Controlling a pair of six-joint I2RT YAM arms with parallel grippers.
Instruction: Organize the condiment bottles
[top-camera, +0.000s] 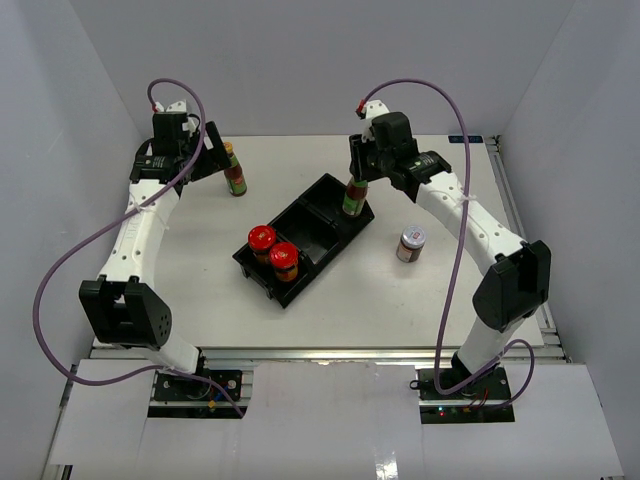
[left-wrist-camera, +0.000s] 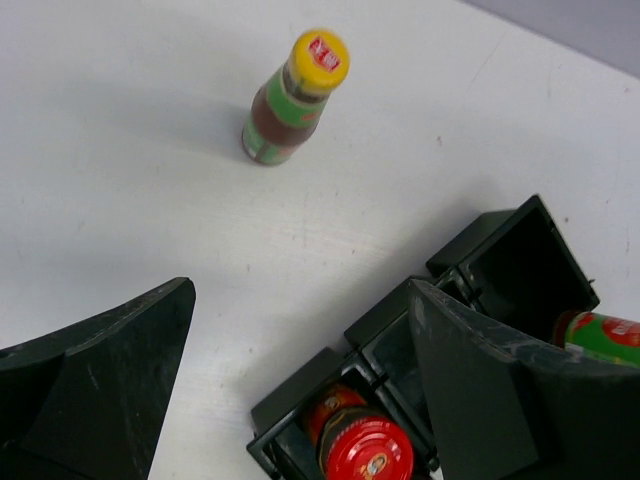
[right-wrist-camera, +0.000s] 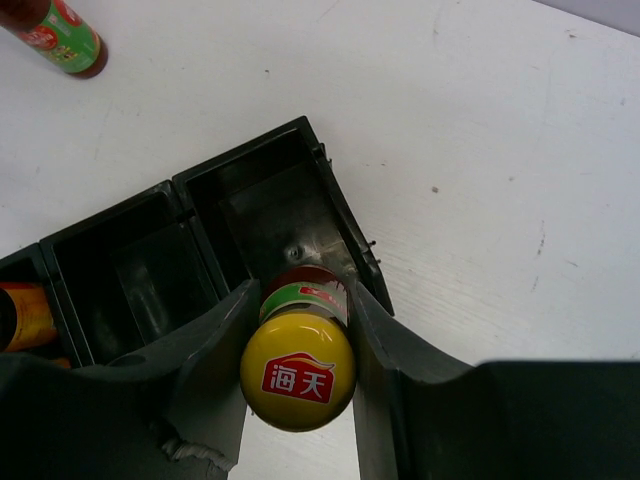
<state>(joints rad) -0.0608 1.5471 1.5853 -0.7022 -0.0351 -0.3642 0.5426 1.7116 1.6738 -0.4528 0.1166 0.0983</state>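
Right wrist: right gripper (right-wrist-camera: 300, 300) clamps yellow-capped bottle (right-wrist-camera: 298, 372) upright at tray (right-wrist-camera: 240, 152) end compartment, presumably for stowing; left gripper (left-wrist-camera: 300, 290) wide, empty.

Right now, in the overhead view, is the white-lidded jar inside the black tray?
No, the white-lidded jar stands on the table, apart from the black tray.

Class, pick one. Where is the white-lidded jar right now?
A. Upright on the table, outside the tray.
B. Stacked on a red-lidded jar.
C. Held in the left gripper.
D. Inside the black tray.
A: the white-lidded jar stands upright on the table, to the right of the black tray and apart from it.
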